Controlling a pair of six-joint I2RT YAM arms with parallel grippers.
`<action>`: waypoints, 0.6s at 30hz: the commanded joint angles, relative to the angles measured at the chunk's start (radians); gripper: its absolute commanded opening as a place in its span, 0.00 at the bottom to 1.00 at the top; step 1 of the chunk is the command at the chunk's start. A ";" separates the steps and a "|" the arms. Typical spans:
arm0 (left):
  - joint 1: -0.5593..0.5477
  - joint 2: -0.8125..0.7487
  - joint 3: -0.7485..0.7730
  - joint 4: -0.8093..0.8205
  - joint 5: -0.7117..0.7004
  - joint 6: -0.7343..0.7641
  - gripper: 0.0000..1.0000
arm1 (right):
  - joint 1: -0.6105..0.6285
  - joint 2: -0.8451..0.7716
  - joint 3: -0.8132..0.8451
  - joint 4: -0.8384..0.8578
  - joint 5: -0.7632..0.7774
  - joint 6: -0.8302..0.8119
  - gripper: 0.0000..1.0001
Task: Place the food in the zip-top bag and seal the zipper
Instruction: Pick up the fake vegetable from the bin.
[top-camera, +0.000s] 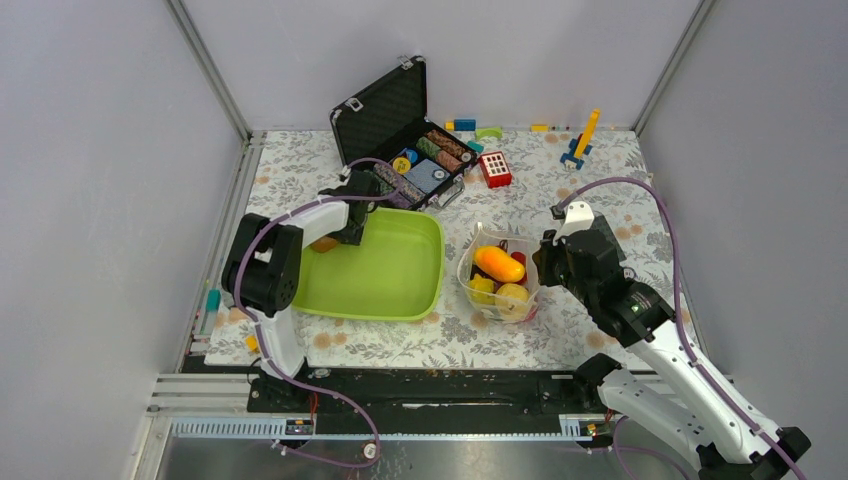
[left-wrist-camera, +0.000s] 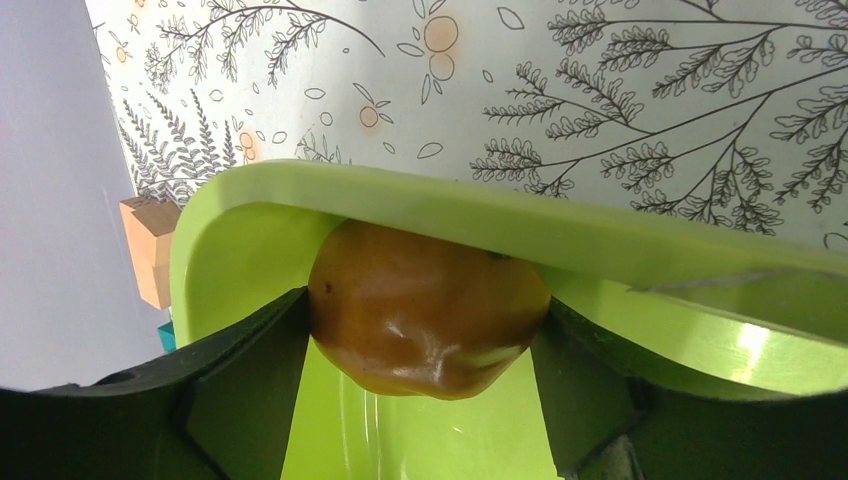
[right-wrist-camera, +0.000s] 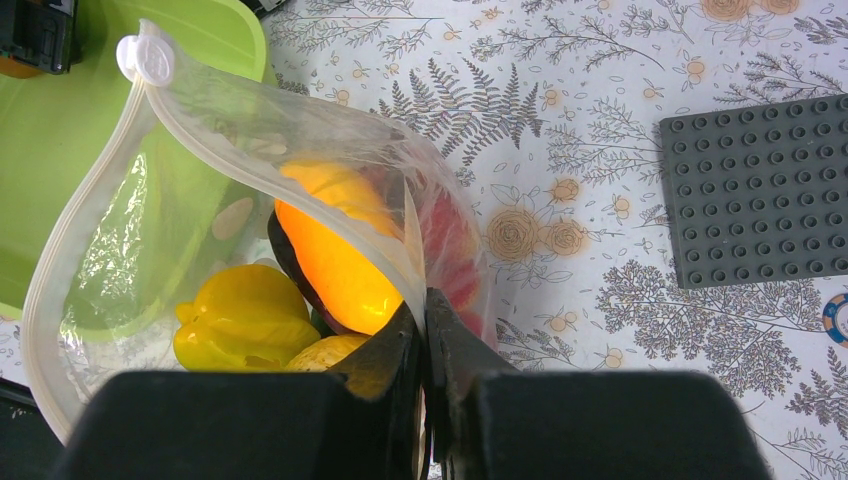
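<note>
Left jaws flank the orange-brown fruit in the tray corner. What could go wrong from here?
The glossy round fruit sits tight under the green tray's rim; lifting could catch the rim or squeeze it out. The right gripper pinches only one edge of the zip-top bag, already crowded with food, so its mouth could sag.

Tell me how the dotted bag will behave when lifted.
Likely floppy: the zip-top bag wall wrinkles and bows. Probably sags bottom-heavy, with food piled inside. The right gripper pinches one edge only, so it may swing.

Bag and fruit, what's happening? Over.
Left tool around orange fruit in green tray, grip unclear. Right tool shut on zip-top bag, mouth open. Nothing blocking seen.
</note>
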 joint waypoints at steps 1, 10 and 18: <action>0.006 -0.096 0.003 -0.020 0.043 -0.048 0.12 | -0.004 -0.009 0.006 0.012 0.039 -0.011 0.09; -0.011 -0.298 -0.101 0.002 0.138 -0.113 0.00 | -0.004 0.016 0.010 0.011 0.043 -0.011 0.09; -0.036 -0.422 -0.177 0.033 0.267 -0.181 0.00 | -0.004 0.014 0.010 0.012 0.037 -0.009 0.09</action>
